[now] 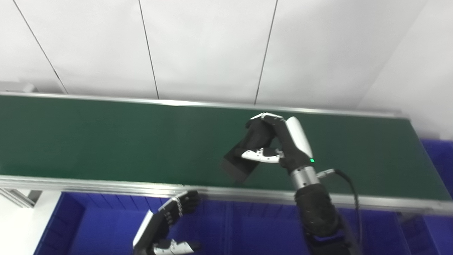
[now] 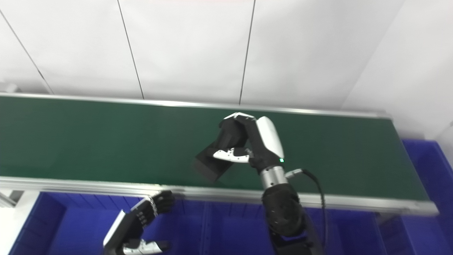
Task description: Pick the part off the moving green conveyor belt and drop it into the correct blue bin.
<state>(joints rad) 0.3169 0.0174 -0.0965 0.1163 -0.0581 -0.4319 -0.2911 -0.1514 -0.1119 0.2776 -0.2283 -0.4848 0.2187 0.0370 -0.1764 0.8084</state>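
Gripping a black block [image 1: 238, 161], the right hand [image 1: 274, 141] hung over the green belt [image 1: 106, 138].

The fingers [image 1: 256, 129] curled over the block's upper end while the thumb [image 1: 260, 155] pressed across its side, so the block was pinched between them and tilted, its lower end pointing down toward the belt's near rail [image 1: 106, 184]; whether that end touched the belt could not be told. The left hand [image 2: 136, 221] waited low over the blue bin [image 1: 88, 219] in front of the belt, holding nothing, its fingers [image 2: 161, 202] bent loosely and held close together with the thumb [image 2: 148, 247] apart. Another blue bin [image 2: 430, 166] stood past the belt's right end.
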